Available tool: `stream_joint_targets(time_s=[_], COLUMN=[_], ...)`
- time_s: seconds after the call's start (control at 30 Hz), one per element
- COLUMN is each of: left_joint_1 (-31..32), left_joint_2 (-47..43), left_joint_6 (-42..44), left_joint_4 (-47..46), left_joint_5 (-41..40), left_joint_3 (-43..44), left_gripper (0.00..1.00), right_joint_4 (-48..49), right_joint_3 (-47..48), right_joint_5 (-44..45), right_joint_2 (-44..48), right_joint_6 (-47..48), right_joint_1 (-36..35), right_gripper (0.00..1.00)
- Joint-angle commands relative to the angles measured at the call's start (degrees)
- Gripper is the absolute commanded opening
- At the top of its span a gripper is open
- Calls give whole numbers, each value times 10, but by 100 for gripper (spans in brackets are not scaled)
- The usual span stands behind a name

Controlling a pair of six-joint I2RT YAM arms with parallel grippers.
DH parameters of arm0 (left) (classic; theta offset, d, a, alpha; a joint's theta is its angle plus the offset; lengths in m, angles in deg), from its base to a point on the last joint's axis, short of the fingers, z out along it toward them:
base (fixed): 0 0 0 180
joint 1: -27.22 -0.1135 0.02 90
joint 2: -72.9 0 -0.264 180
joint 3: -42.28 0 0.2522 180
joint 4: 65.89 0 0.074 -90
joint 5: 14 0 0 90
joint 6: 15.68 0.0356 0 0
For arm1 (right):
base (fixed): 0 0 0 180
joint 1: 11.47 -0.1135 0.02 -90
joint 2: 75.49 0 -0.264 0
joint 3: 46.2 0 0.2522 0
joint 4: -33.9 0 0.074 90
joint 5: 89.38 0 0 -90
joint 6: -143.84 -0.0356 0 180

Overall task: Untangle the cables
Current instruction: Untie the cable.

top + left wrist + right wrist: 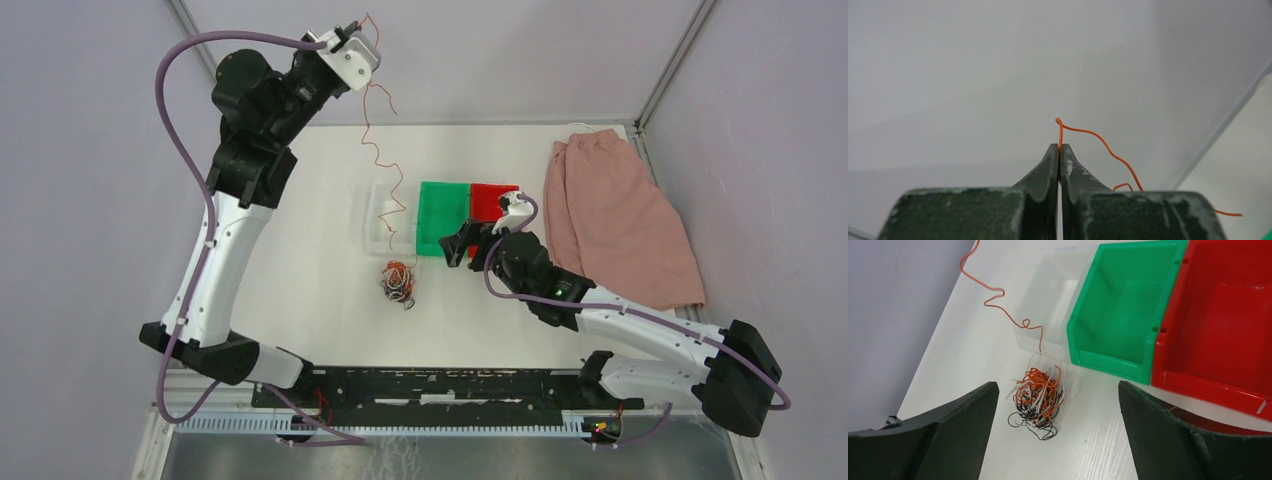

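cables: clump on table, just near of clear bin | orange wire: kinked, long axis running from clump up and far-left | left gripper: raised, pinching wire's top | right gripper: right of clump, fingers spread wide | wire's lower end hanging free just above clump

We see left arm at 9 o'clock, right arm at 4: white links, black joints, a lilac cable looped along each. Green LED on right wrist. On the left gripper, fingers dark, scuffed.
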Motion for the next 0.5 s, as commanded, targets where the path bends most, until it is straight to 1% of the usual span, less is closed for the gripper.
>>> stream_joint_targets(time_s=[0.0,0.07,0.1,0.13,0.17,0.27,0.3,0.37,0.47], left_joint_1=[1,1,1,1,1,1,1,1,1], left_joint_2=[81,175,190,185,162,56,31,3,-13], left_joint_6=[24,34,43,53,58,69,74,60,31], left_joint_4=[-65,-3,7,4,-12,-123,-139,-129,-127], left_joint_5=[9,25,27,24,18,18,27,35,22], left_joint_3=[204,422,457,445,397,144,82,16,-46], left_gripper=[3,3,3,3,3,3,3,3,3], right_joint_4=[-4,-3,0,3,5,6,4,1,-1], right_joint_3=[17,21,21,21,20,18,17,16,11], right_joint_5=[5,6,6,5,4,-3,-5,-4,3], right_joint_2=[0,-4,-5,-7,-9,-15,-16,-13,-4], right_joint_6=[1,3,2,0,-3,-11,-12,-12,-9], right_joint_1=[2,2,2,2,2,2,2,2,2], right_gripper=[96,96,96,96,96,96,96,96,96])
